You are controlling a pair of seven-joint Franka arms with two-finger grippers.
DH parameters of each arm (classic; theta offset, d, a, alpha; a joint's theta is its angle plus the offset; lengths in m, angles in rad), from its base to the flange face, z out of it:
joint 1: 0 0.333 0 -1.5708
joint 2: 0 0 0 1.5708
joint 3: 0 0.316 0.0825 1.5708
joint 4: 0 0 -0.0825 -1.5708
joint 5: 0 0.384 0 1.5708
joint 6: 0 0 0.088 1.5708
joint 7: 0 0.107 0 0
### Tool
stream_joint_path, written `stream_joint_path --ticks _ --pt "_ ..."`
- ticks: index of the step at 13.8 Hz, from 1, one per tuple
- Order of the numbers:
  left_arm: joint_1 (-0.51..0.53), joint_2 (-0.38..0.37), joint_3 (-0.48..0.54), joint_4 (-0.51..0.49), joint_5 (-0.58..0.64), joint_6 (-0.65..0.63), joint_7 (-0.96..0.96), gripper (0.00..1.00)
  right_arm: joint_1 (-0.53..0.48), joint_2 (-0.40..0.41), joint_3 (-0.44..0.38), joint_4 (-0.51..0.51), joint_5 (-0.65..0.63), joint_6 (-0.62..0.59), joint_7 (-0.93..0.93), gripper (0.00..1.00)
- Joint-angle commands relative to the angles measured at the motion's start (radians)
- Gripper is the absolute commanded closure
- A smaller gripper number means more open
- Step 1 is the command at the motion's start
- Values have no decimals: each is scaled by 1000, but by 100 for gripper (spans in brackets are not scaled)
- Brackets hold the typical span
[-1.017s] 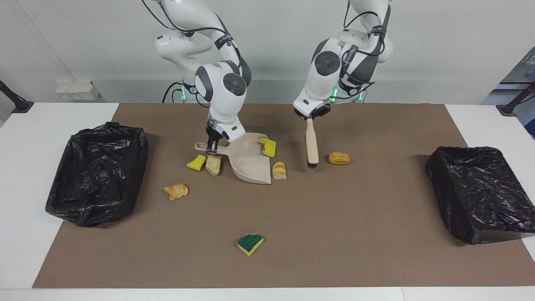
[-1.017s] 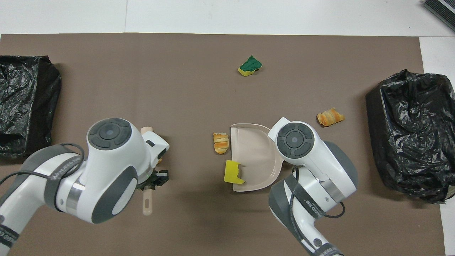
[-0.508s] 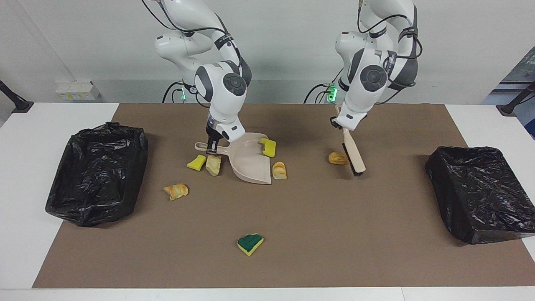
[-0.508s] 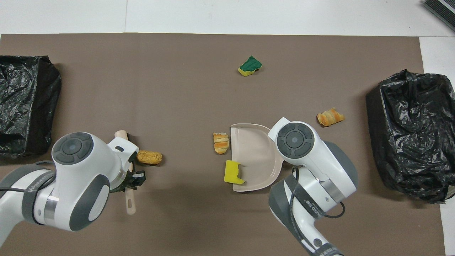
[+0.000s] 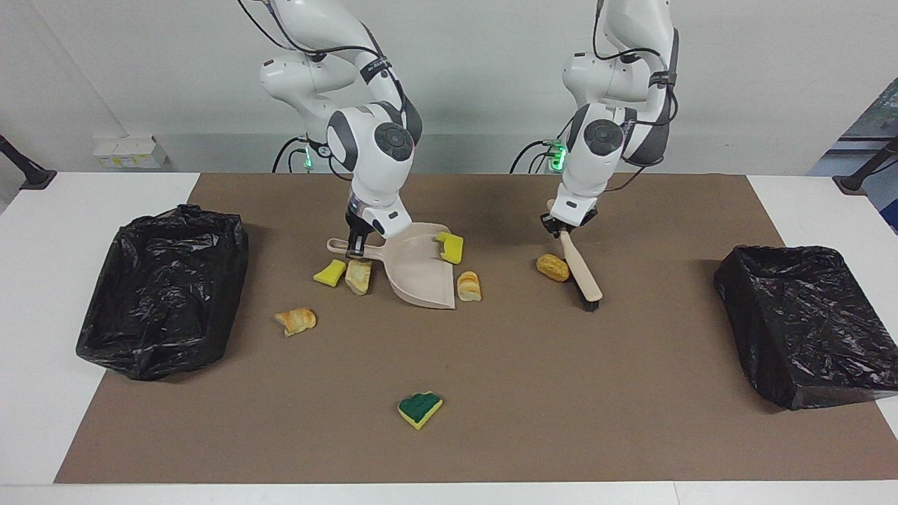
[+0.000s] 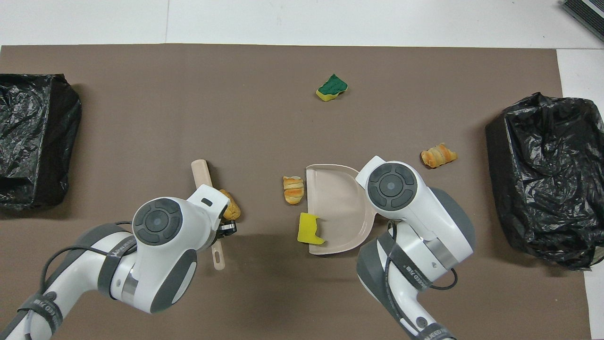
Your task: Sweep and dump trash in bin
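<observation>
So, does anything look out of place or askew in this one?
One thing: a yellow sponge chunk sits perched on the dustpan's front lip, half in, half out. The other scraps lie scattered on the brown mat, as expected.

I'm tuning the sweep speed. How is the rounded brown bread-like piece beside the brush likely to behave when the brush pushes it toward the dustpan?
The bread-like piece is short and rounded, so it may roll or spin rather than slide. It looks small and light, so it could skitter ahead of the brush. The brown mat looks flat, offering little to stop it.
</observation>
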Motion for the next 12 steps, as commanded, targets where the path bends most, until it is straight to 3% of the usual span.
stream_joint_path --ticks 1,7,12 --pt "-83 82 10 79 -73 37 -7 100 -6 -25 8 -26 19 8 30 100" --pt "-254 112 2 111 -149 132 -6 100 -6 -25 8 -24 19 8 30 100" --pt "-286 184 -82 289 -162 126 -12 100 -12 -23 8 -23 19 8 31 100"
